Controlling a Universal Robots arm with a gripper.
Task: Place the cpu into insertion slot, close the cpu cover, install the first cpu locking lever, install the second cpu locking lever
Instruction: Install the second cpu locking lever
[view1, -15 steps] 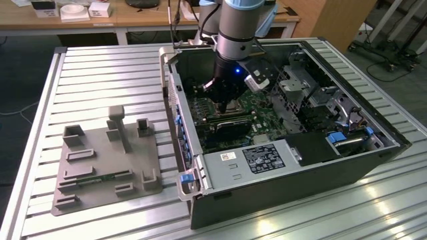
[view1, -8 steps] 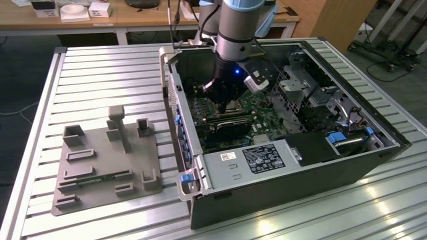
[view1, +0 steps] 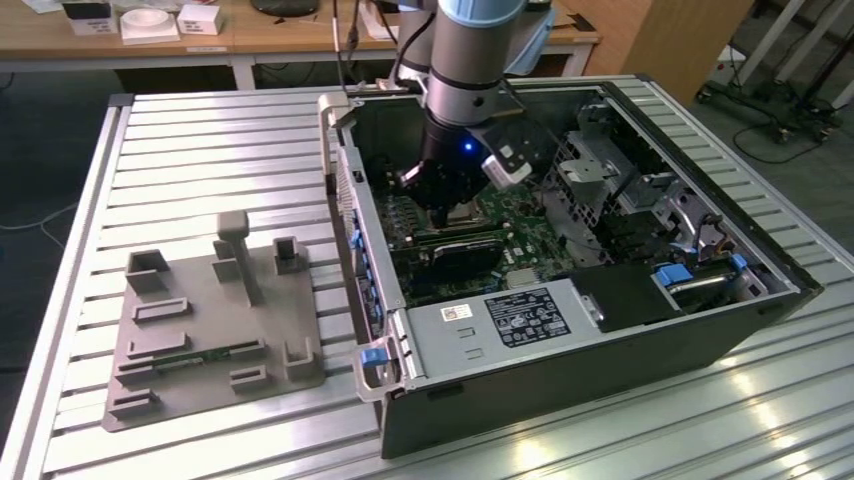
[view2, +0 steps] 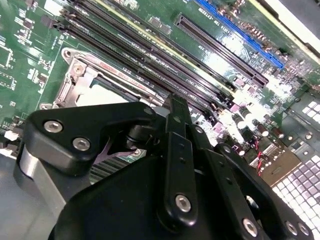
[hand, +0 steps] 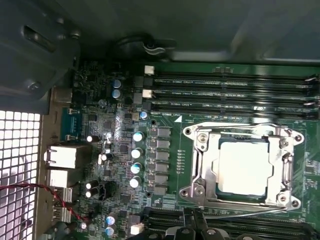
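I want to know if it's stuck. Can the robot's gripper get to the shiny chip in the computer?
Probably yes. The gripper hangs inside the open computer case, just above the cpu, which sits under the cpu cover. Nothing lies between them.

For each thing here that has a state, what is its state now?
cpu: seated in the insertion slot.
cpu cover: closed over the cpu's edges.
computer case: side open, lying on the table.
gripper: down inside the case, above the board.
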